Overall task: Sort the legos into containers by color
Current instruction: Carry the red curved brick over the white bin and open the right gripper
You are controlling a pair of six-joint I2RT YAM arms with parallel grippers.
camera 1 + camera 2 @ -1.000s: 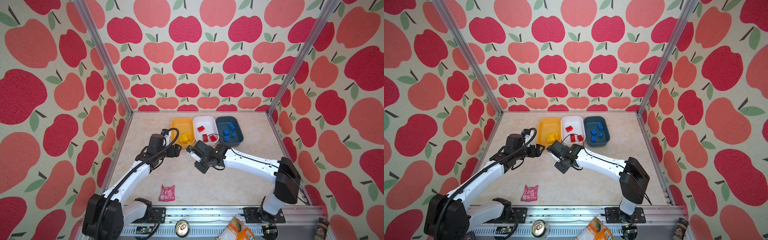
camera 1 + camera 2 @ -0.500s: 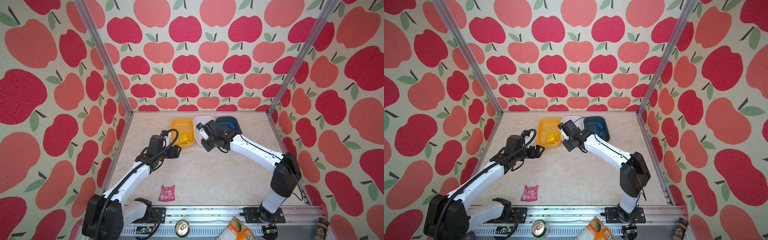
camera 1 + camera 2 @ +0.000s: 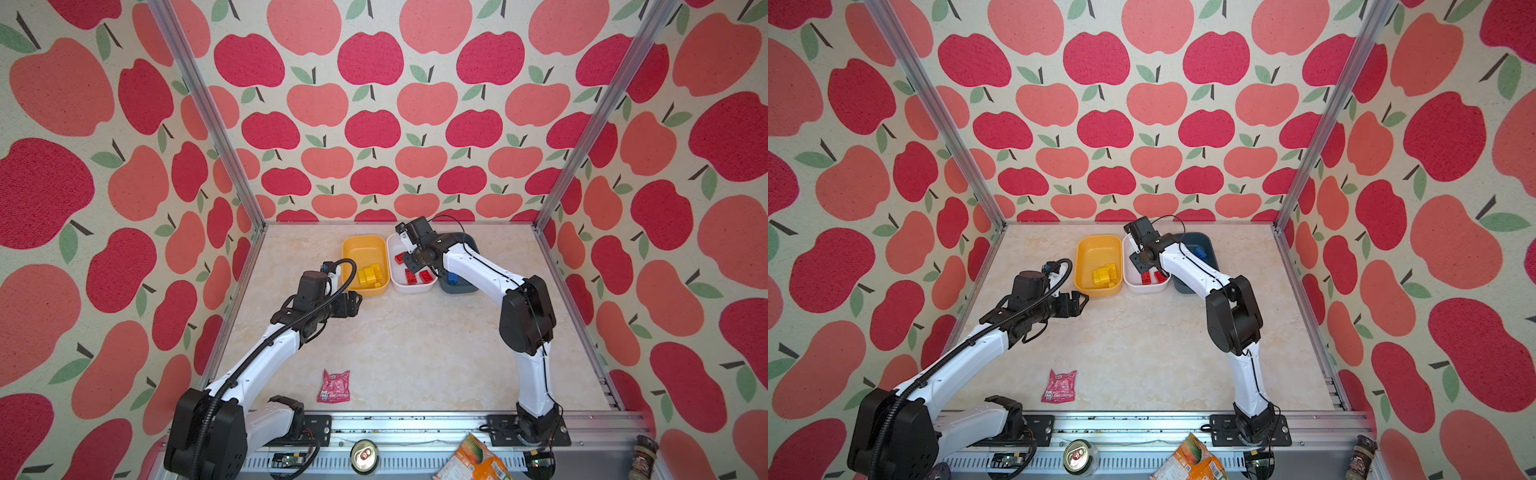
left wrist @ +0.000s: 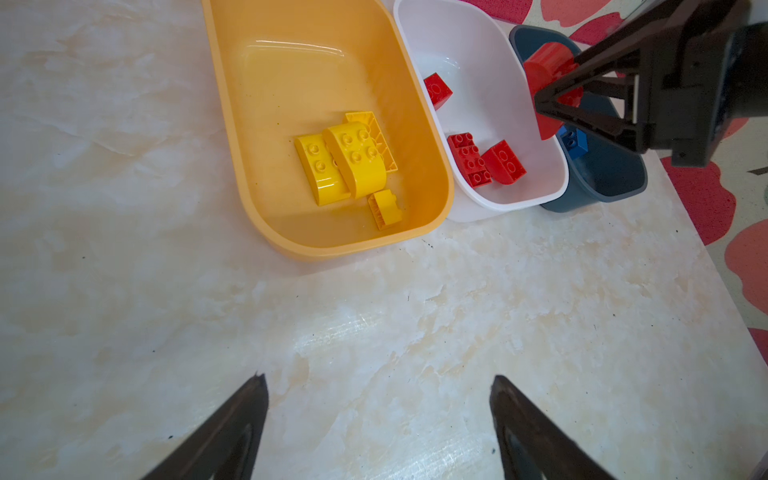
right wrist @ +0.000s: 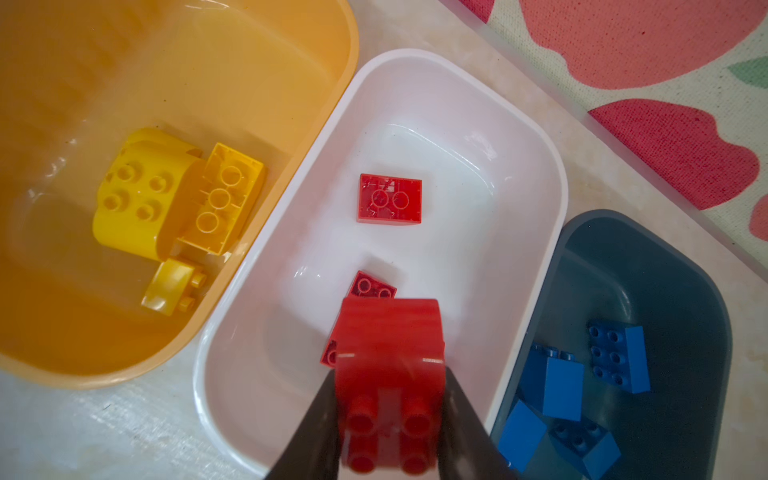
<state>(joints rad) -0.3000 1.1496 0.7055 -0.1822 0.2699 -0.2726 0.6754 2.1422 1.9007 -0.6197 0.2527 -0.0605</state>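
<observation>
Left gripper (image 4: 378, 378) is hovering over the table (image 4: 374, 311) just short of the yellow tub (image 4: 232, 104), jaws spread wide, gripping nothing. Yellow bricks (image 4: 345, 162) are lying inside that tub. Right gripper (image 5: 390, 372) is pinching a red brick (image 5: 388, 328) above the white tub (image 5: 415, 83), with loose red bricks (image 5: 390, 199) lying beneath. Blue bricks (image 5: 615, 357) are sitting in the dark blue-grey tub (image 5: 665, 257).

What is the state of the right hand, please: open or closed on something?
Shut on a red lego: the right hand grips both its sides, holding it above the white container.
</observation>
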